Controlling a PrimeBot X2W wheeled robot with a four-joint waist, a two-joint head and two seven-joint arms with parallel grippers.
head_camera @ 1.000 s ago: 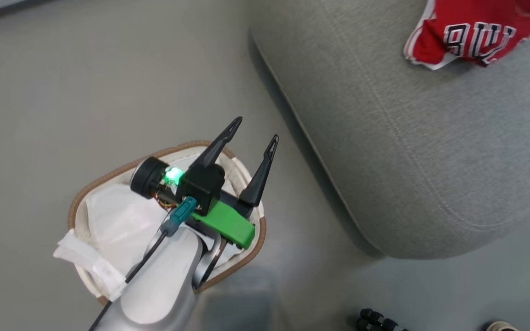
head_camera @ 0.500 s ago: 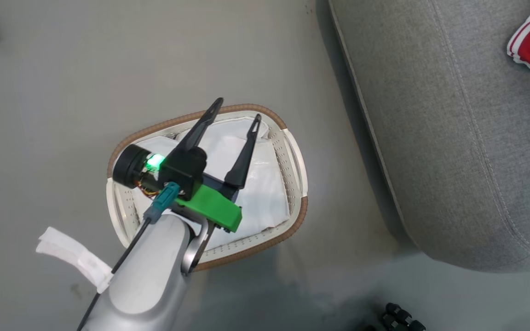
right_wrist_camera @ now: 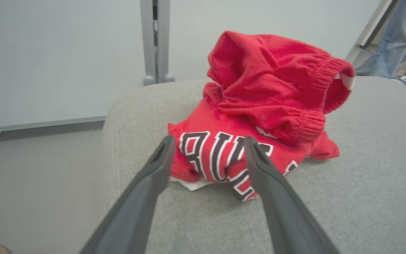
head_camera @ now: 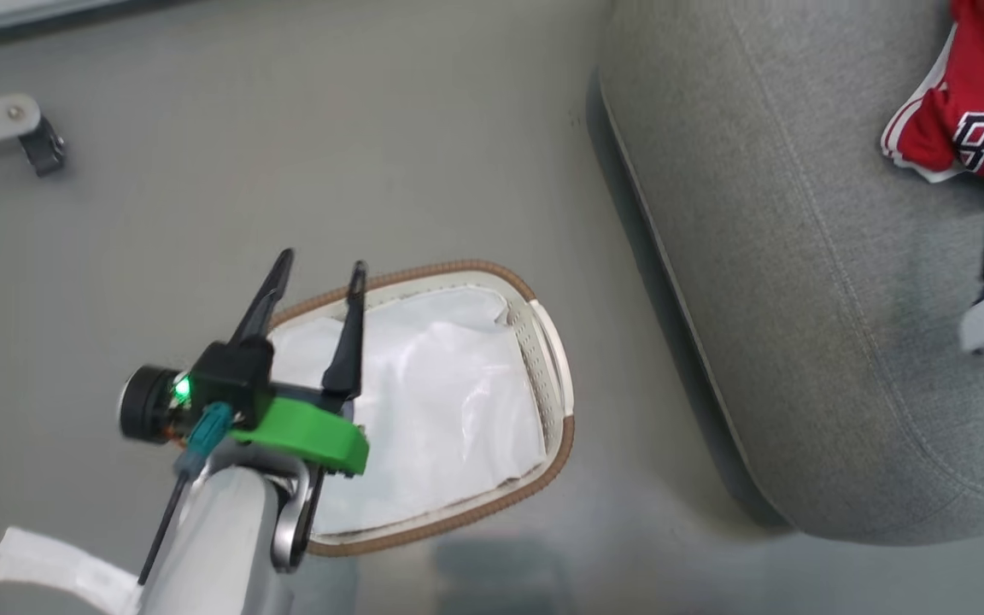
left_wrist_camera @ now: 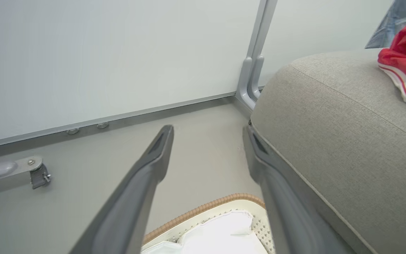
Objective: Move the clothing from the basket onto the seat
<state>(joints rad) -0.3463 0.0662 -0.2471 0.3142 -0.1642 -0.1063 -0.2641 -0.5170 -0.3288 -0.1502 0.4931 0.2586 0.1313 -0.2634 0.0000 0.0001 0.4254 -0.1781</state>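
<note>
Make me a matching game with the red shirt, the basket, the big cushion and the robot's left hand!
Things:
1. jersey
2. basket
3. seat
4. left hand

Descriptions:
A. holds a white liner
B. open, over the basket's edge
C. red, lying crumpled on the seat
D. grey, with a stitched seam

Pairs: 1-C, 2-A, 3-D, 4-B

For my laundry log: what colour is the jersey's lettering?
Black lettering outlined in white; right wrist view shows it best.
</note>
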